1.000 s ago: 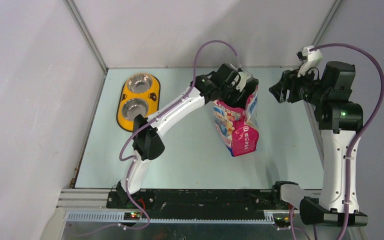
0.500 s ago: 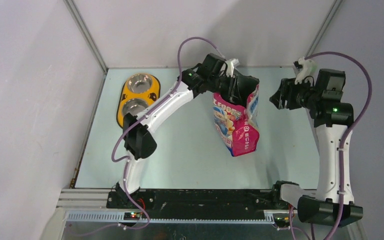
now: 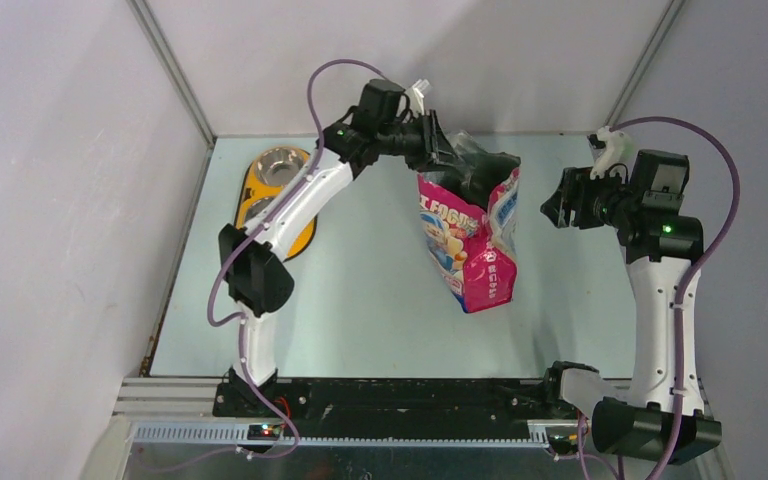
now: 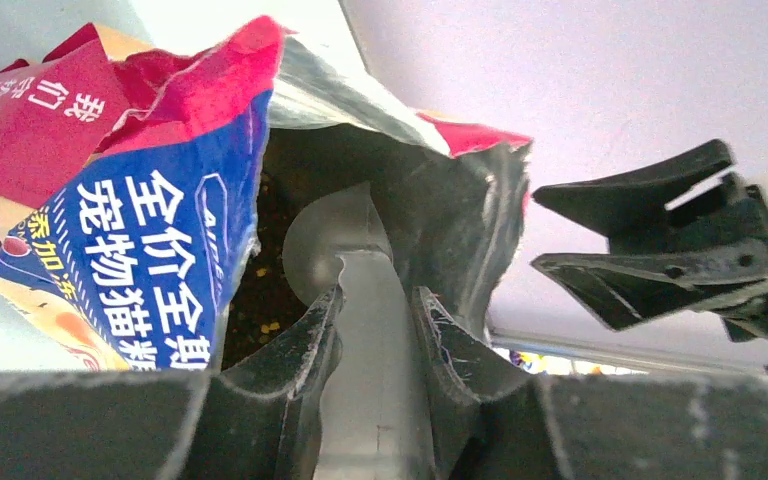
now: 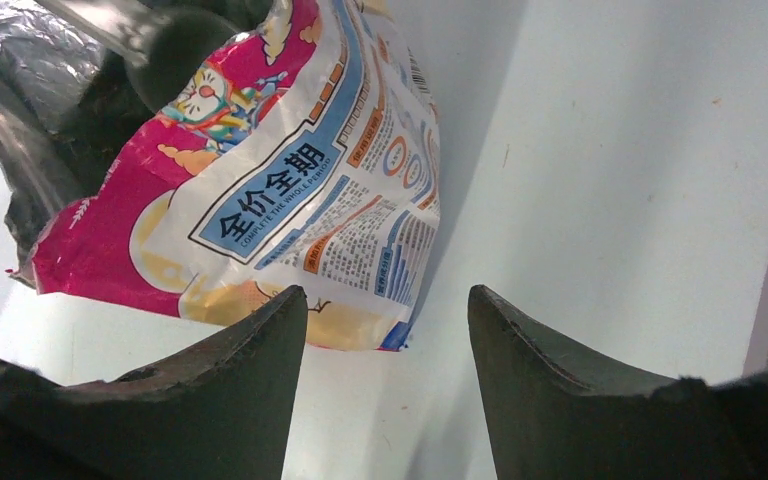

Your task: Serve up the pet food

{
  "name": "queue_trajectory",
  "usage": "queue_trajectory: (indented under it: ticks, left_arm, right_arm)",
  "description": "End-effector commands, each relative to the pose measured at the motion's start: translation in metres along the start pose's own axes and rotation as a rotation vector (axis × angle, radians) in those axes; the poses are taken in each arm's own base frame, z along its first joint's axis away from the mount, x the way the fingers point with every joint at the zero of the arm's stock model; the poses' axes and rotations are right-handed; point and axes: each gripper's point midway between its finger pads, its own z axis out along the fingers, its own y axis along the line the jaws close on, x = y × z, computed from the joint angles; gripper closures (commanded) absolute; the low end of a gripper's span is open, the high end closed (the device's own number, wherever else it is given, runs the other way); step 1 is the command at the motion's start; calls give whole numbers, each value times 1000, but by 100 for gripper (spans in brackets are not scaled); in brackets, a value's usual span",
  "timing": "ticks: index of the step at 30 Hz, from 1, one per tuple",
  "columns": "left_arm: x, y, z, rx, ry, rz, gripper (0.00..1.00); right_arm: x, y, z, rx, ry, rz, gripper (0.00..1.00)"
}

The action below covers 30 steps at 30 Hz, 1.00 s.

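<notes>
**Left gripper** point(image 4: 375, 300): clamped on the handle of a clear scoop point(image 4: 332, 235). The scoop's bowl is sunk into the open mouth of the bag point(image 3: 472, 250).

**Pet food** point(image 4: 257, 300): dark brown heap inside the bag, just beside the scoop's bowl. Cannot tell whether any lies in the scoop.

**Right gripper** point(image 5: 385, 300): jaws apart, holding nothing, near the bag's right side, above the table point(image 3: 360, 300).

**Feeder** point(image 3: 252, 186): yellow, with steel bowls, at the table's far left, partly behind the left arm.
</notes>
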Motion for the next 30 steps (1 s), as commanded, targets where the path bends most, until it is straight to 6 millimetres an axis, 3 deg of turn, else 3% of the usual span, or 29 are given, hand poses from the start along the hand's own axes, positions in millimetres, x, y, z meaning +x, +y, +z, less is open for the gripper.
queue_trajectory:
  ticks: [1, 7, 13, 20, 24, 25, 30]
  left_arm:
    - [-23, -45, -44, 118, -81, 6, 100]
    - [-35, -46, -63, 139, -114, -32, 100]
    - [-47, -21, -81, 154, -135, -146, 100]
    - [-60, -5, -103, 240, -179, -230, 100]
    - [-76, -22, -108, 257, -224, -62, 100]
    - [-77, -35, -112, 234, -224, 35, 100]
    - [-65, -33, -90, 94, -169, 308, 100]
  right_arm:
    - [-12, -3, -6, 23, -50, -37, 37]
    - [-11, -5, -6, 33, -46, -31, 37]
    - [-9, -10, -2, 48, -31, -24, 37]
    - [-7, -14, -2, 61, -20, -31, 37]
    - [-10, -15, -1, 62, -25, -32, 37]
    - [-10, -14, -1, 58, -24, -28, 37]
    - [-10, -10, -4, 49, -30, -36, 37]
